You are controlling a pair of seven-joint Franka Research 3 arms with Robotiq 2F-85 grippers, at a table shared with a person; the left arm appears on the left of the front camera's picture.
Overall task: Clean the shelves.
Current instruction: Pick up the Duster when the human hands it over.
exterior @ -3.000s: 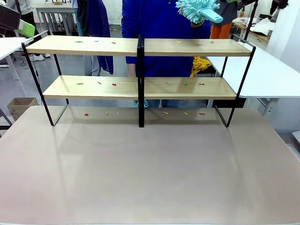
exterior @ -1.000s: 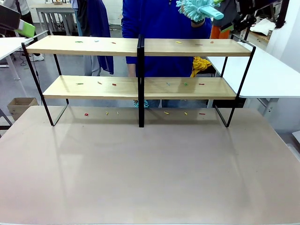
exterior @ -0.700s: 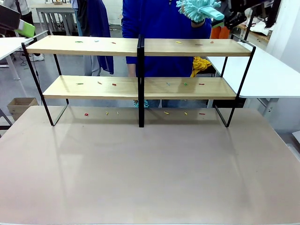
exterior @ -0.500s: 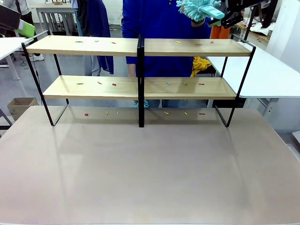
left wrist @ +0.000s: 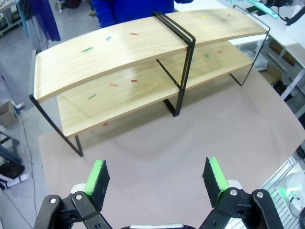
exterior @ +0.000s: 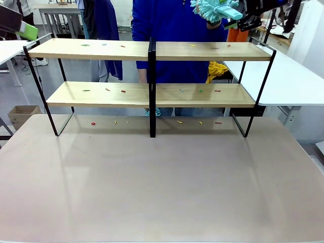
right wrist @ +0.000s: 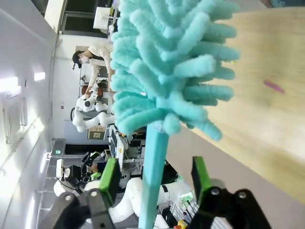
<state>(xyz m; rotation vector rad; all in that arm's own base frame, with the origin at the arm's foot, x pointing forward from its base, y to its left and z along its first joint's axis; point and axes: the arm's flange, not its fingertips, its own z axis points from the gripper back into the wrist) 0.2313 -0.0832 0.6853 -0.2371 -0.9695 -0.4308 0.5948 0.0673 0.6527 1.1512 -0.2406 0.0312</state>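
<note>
Two jaws: left gripper (left wrist: pixel 157 177) open; right gripper (right wrist: pixel 155 174) open, astride duster handle (right wrist: pixel 152 157)
Duster (right wrist: pixel 167 71): looks soft, light; grip handle
Shelves (exterior: pixel 66 50): likely stiff

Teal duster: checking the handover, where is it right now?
Front view, top right: the teal duster is above the shelves' right top board, its handle between the right gripper's open fingers.

Right tool (exterior: pixel 247 21) newly at duster (exterior: pixel 211 8)
</note>
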